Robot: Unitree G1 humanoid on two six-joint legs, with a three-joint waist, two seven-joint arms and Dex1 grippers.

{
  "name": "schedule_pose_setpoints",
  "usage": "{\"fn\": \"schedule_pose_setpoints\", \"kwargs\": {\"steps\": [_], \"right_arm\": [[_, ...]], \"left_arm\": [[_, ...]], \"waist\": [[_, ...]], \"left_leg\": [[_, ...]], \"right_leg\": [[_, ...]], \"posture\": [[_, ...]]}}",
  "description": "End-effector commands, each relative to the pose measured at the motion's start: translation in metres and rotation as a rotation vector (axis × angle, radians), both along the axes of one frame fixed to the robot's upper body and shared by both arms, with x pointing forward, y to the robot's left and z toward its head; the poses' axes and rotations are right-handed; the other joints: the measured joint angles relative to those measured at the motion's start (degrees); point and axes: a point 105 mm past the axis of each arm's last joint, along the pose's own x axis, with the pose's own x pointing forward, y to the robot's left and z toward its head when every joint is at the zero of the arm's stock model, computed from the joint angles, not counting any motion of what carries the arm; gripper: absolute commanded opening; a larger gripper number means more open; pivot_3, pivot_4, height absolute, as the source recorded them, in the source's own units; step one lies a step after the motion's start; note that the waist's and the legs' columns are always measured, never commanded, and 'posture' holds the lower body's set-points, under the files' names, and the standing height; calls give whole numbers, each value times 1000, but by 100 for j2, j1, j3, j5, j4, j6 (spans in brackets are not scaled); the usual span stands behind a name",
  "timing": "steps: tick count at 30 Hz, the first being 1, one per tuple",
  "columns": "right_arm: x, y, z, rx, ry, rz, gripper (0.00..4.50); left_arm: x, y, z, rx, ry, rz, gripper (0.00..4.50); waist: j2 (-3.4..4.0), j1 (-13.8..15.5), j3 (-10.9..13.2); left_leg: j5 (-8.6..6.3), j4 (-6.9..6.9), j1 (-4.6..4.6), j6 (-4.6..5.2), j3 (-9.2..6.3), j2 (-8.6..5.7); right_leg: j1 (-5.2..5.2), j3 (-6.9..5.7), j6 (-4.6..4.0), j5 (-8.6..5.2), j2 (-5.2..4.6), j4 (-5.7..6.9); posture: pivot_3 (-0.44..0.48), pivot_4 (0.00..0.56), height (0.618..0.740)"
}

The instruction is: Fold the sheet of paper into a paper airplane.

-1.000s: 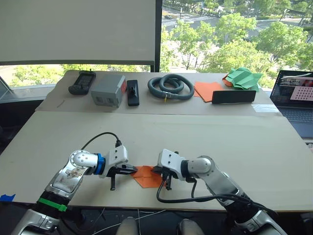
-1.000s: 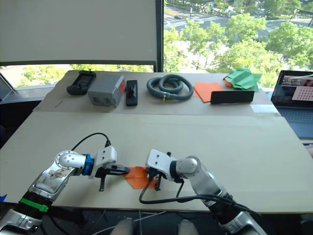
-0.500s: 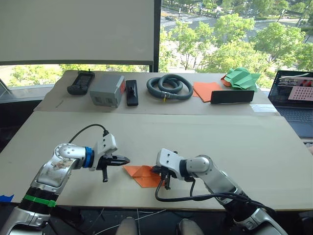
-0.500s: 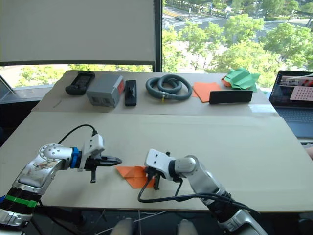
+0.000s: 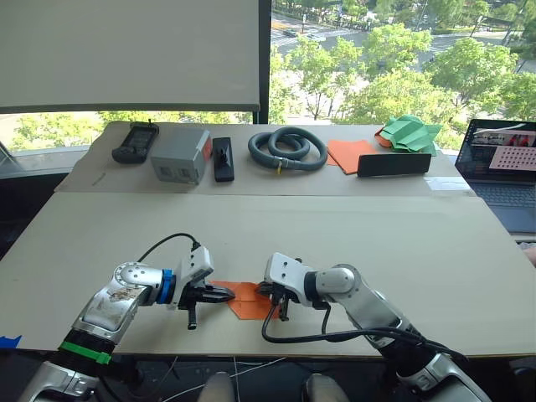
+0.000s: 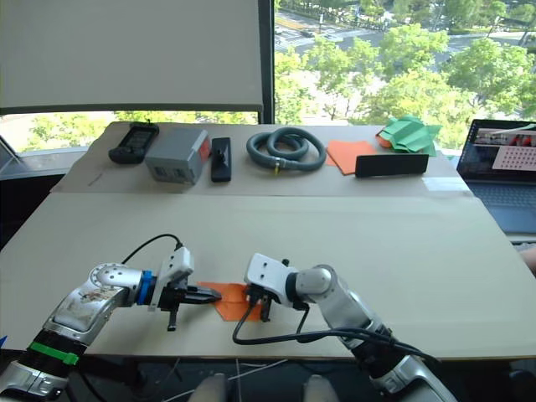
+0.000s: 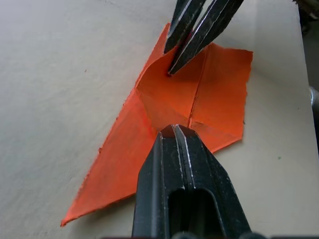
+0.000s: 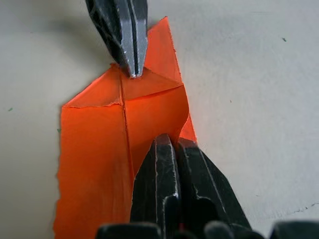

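The laptop (image 5: 501, 172) at the table's far right runs off the frame's edge, and its screen is too small to read. Both grippers cover part of the orange paper (image 5: 244, 300), but its middle folds are visible. The green paper pile's (image 5: 408, 134) folds are too small to make out.

A high-floor office or lab: a large window (image 5: 394, 59) overlooks treetops and a street, a roller blind (image 5: 126, 54) is pulled down, and the worktable (image 5: 402, 243) carries a laptop (image 5: 502, 167), a coiled hose (image 5: 286, 150) and small devices.
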Motion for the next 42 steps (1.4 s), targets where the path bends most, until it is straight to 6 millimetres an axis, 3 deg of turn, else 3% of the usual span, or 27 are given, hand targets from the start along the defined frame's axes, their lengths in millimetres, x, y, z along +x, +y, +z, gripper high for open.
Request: {"fn": "schedule_pose_setpoints", "kwargs": {"steps": [1,5,9,12,13,16,20,29,33,42], "right_arm": [[3,-6,14,42,-13,-48,1486],[-4,5,43,138,-82,4,2857],[-18,17,56,165,-128,96,2857],[-24,22,49,129,-123,140,2857],[-24,20,41,99,-110,141,2290],[-24,18,26,72,-72,137,1370],[-19,18,21,79,-61,115,26],[-17,17,5,39,-19,104,26],[-15,4,-21,-69,35,61,26],[-21,-20,-46,-190,143,0,26]], "left_arm": [[-3,-2,-14,57,-14,-40,0],[-5,1,-22,81,-9,-43,0],[-6,1,-21,83,-7,-46,0],[-7,-1,-18,83,-8,-57,0],[-6,0,-17,85,-8,-57,0],[-8,1,-16,90,-5,-58,0],[-10,1,-15,93,0,-58,0],[-13,1,-16,92,4,-38,0],[-13,1,-16,90,2,-29,0],[-12,3,-19,109,2,-12,0]], "waist": [[0,26,0],[3,41,-1],[12,38,-6],[12,36,-6],[12,36,-6],[12,36,-6],[12,22,-6],[12,21,-6],[13,20,-15],[17,37,-60]], "left_leg": [[0,0,-1,0,0,0],[0,1,-7,1,2,0],[0,0,-6,1,1,0],[-3,0,-5,-5,1,0],[-10,1,-5,-16,1,0],[-11,2,-6,-18,2,0],[-11,1,-6,-17,1,0],[-10,1,-6,-17,1,0],[-11,0,-3,-18,1,0],[-13,0,2,-21,2,0]], "right_leg": [[1,0,0,0,0,0],[-1,0,0,0,-1,-1],[-1,0,0,0,0,-1],[-1,-1,0,0,-1,-2],[-1,-1,0,0,-1,-3],[0,0,0,0,-3,-3],[-3,0,0,0,-1,-2],[-4,0,0,0,0,-2],[-2,0,0,0,0,-2],[2,0,-1,-2,-4,-4]], "posture": [[0,150,704],[0,150,704],[0,150,704],[0,150,704],[0,150,704],[0,150,704],[0,150,704],[0,150,704],[0,150,704],[0,150,704]]}}
